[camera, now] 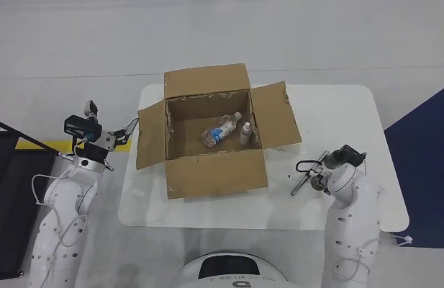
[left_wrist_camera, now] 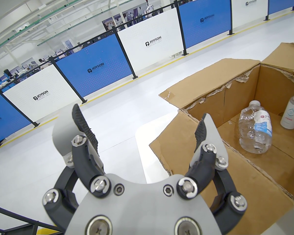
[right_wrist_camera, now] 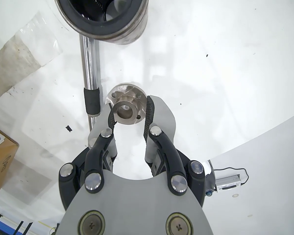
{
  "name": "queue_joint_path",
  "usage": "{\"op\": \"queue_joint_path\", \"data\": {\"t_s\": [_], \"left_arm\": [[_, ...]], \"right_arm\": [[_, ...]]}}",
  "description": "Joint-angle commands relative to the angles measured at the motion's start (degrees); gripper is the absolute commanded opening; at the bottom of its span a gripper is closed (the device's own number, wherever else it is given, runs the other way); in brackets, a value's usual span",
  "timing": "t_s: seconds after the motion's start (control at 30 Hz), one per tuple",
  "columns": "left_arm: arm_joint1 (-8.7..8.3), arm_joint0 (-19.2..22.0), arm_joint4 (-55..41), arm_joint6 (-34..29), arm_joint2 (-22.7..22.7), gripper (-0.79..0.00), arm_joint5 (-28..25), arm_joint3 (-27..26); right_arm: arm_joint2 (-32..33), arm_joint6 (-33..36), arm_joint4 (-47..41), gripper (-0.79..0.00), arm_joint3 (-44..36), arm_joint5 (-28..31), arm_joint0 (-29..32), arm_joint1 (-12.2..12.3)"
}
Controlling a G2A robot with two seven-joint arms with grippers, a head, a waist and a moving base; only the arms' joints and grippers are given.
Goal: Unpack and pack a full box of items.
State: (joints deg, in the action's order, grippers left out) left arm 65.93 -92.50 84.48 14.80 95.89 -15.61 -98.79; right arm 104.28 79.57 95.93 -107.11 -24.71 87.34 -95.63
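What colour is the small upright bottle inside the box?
The bottle is white; clearest in the left wrist view.

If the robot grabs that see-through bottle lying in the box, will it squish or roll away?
Probably squishes: the clear bottle looks dented and empty, so likely light and soft. It lies on its side in the box, so a nudge might roll it. Its smooth plastic may slip.

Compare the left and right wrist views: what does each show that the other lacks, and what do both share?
Left wrist view: the open left gripper, and in the cardboard box a clear plastic bottle lying near an upright white spray bottle. Right wrist view: the right gripper part open around a flanged metal hub, a steel rod and a cylindrical bearing. Both: that box and the white table.
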Motion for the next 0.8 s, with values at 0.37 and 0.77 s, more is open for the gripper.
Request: {"op": "queue_joint_path", "data": {"t_s": [0.37,0.77], "left_arm": [[0.0,0.0,0.0,0.0,0.0,0.0,0.0,0.0],[0.0,0.0,0.0,0.0,0.0,0.0,0.0,0.0]], "right_arm": [[-0.6,-0.1,3.5,-0.529,3.3,-0.1,-2.3,-1.3],[0.4,0.7,6.1,-0.785,4.4,0.7,-3.3,-2.4]]}}
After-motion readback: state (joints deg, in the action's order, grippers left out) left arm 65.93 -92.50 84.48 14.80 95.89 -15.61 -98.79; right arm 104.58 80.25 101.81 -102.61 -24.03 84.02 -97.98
